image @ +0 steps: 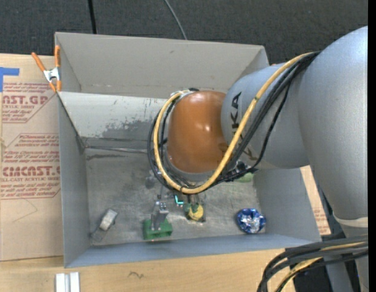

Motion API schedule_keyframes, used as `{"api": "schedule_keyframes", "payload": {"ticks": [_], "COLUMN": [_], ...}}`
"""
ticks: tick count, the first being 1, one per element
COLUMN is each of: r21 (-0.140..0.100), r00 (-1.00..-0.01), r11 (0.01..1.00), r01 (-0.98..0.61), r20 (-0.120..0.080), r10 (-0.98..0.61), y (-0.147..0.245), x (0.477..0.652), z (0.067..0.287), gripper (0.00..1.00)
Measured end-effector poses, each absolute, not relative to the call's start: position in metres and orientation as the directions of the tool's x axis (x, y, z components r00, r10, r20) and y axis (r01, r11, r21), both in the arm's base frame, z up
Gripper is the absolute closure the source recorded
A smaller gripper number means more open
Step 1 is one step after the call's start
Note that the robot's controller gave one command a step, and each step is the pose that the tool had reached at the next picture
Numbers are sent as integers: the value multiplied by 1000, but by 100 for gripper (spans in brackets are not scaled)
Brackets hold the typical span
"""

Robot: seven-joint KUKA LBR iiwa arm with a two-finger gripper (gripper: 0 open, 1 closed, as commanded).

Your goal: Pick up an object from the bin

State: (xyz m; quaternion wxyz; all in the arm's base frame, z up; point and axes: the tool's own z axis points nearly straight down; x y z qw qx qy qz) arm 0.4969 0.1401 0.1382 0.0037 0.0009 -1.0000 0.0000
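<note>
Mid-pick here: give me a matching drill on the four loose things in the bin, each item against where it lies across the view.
Things:
1. blue crinkled ball
2. green piece
3. pale grey block
4. yellow thing

Places:
A. furthest left
B. furthest right
C. second from left
D. second from right

Pairs: 1-B, 2-C, 3-A, 4-D.

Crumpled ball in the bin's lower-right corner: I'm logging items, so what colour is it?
The crumpled ball is blue with pale glints, in the camera view.
</note>
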Motion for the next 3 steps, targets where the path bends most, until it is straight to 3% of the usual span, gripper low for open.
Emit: {"api": "schedule_keyframes", "payload": {"ticks": [1, 2, 3], "r21": [0, 0, -4], "r00": [-899, -900, -782], "r11": [899, 900, 782], "r01": [-437, -437, -623], "r20": [-12, -2, -9], "r10": [-437, -437, -623], "y": [107, 106, 113], "x": [490, 488, 508], "z": [73, 74, 224], "gripper": [0, 100, 100]}}
